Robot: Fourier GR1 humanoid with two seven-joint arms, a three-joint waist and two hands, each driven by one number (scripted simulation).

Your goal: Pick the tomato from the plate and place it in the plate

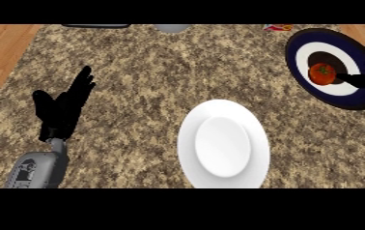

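A red tomato [322, 74] lies on a dark blue and white plate [302, 45] at the far right of the counter. A plain white plate [223, 144] sits near the front, right of the middle, with nothing on it. My left hand [65, 106] rests open at the left, fingers up, well away from both plates. Only a black sliver of my right hand [351, 80] shows at the right edge, just right of the tomato and over the dark plate. How it meets the tomato is hidden.
A grey bowl [171, 27] and a dark flat object [96, 25] sit at the counter's back edge. A red and white packet [276, 27] lies at the back right. Wood surface [14, 43] borders the speckled counter on the left.
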